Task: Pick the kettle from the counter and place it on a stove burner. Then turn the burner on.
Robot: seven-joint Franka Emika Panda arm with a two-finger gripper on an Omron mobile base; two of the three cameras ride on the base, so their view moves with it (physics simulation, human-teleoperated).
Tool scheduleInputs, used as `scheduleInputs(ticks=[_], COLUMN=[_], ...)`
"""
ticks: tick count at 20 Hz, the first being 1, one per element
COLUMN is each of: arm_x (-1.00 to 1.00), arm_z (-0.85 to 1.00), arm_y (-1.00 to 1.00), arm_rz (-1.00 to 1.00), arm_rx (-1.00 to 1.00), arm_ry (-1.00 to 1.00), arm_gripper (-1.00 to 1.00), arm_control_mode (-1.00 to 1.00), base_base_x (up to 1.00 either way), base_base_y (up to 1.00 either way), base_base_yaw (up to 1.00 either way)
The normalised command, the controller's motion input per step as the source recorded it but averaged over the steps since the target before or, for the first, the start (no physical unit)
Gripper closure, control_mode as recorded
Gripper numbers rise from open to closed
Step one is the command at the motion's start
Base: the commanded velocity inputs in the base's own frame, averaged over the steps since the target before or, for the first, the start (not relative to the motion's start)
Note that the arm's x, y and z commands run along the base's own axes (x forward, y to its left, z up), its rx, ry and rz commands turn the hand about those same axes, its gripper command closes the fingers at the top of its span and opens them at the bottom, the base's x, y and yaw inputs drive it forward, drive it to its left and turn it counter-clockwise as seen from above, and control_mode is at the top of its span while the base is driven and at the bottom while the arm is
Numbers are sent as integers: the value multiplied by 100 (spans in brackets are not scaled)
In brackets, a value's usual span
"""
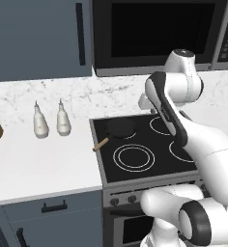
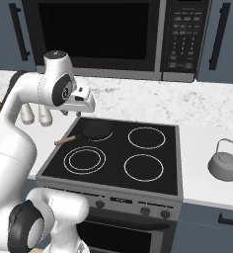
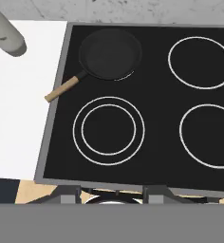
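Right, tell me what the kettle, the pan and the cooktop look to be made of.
The kettle: looks like grey metal with a dull sheen, under a thin wire handle. The pan: dark matt body, probably coated metal; its tan handle looks wooden. The cooktop: smooth black surface, likely glass, with burner rings printed in white. All rendered, so this goes by look alone.
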Motion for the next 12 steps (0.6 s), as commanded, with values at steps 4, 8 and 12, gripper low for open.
scheduleInputs(ticks=[4, 8, 12], arm_x=[-13, -38, -38], arm_z=[0, 0, 0], arm_y=[-10, -48, -60], arm_rz=[0, 0, 0], arm_rx=[0, 1, 3], arm_ry=[0, -3, -4], arm_gripper=[-100, -100, -100], arm_control_mode=[-100, -100, -100], base_base_x=[0, 0, 0], base_base_y=[0, 0, 0], base_base_yaw=[0, 0, 0])
